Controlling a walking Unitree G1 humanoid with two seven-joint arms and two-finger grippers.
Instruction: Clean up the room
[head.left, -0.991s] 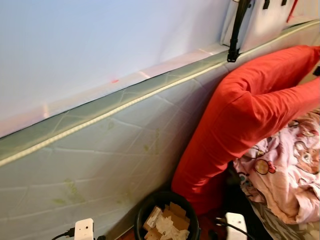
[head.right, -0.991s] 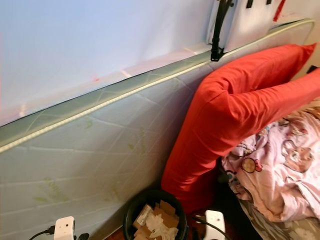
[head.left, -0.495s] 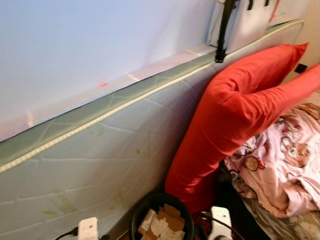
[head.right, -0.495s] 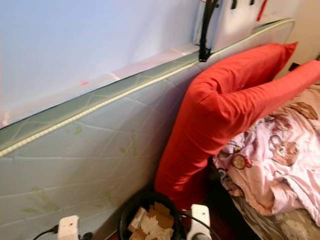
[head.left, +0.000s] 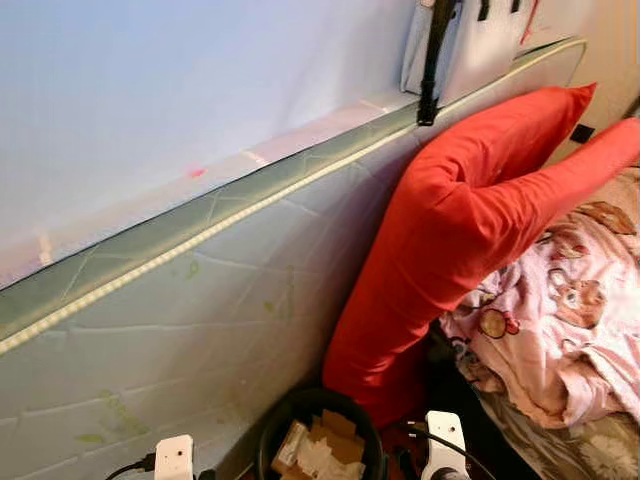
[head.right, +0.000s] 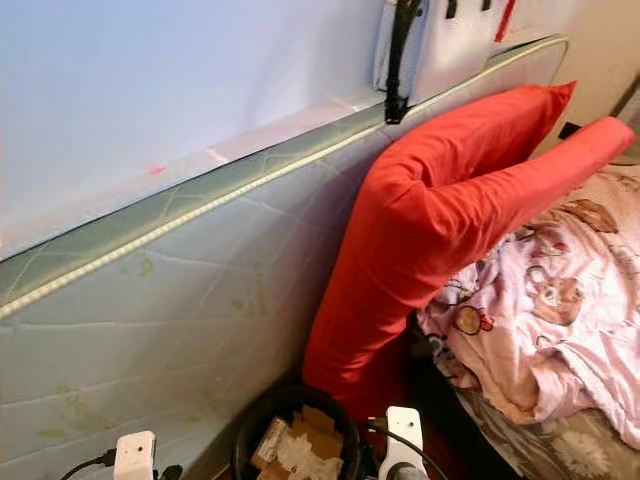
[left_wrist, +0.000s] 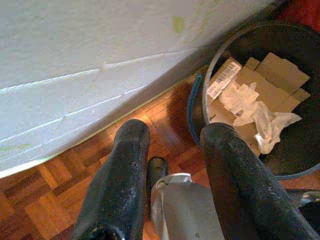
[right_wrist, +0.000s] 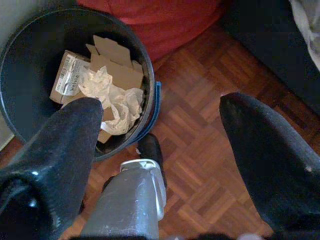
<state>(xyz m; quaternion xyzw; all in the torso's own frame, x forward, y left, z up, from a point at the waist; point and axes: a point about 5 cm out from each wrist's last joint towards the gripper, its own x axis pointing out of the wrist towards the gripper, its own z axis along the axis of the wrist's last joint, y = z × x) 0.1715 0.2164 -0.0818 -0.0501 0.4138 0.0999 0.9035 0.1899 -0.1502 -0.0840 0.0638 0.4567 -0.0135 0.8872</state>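
A black waste bin (head.left: 300, 412) stands on the floor at the foot of an upended mattress (head.left: 200, 290), holding cardboard pieces (right_wrist: 117, 70) and crumpled white paper (right_wrist: 119, 102). A long red pillow (head.left: 450, 220) leans on the mattress just right of the bin, its far end lying over a pink patterned blanket (head.left: 560, 320). My left gripper (left_wrist: 176, 132) hangs open above the parquet beside the bin rim (left_wrist: 206, 95), nothing between its fingers. My right gripper (right_wrist: 162, 107) is open wide, one fingertip over the bin's edge, the other over bare floor.
Parquet floor (right_wrist: 200, 145) runs between the bin and the bed at right. My own silver leg (right_wrist: 131, 200) shows under both grippers. A black strap (head.left: 432, 60) hangs from a white item on the pale blue wall (head.left: 200, 70) above the mattress.
The head camera has swung a little to the right, so pillow, bin and blanket sit further left in the picture. Nothing in the room has itself moved.
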